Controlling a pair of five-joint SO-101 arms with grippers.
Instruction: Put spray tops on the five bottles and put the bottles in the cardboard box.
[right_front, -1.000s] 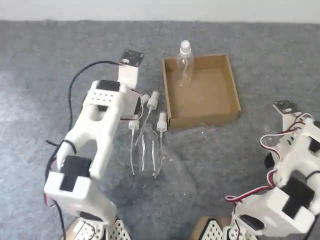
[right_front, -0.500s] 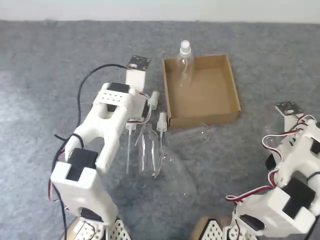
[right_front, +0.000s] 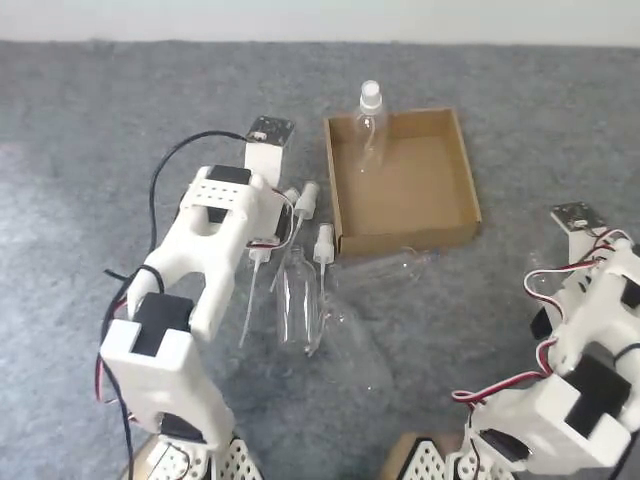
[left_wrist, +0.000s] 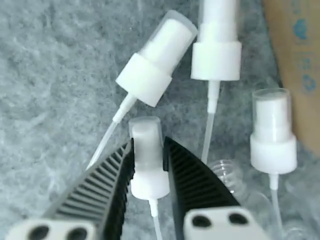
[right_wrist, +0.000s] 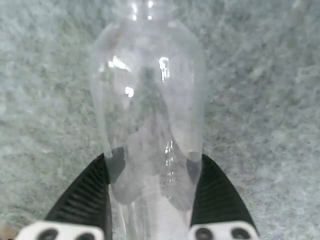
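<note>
On the grey counter (right_front: 80, 150), the left end effector (left_wrist: 148, 144) is clamping a spray top (left_wrist: 149, 182); the right end effector (right_wrist: 152, 165) is gripping a clear bottle (right_wrist: 150, 90).

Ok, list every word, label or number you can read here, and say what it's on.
Blue print on the cardboard box: too blurred to read.
No text can be seen on the spray tops or the bottles.
</note>
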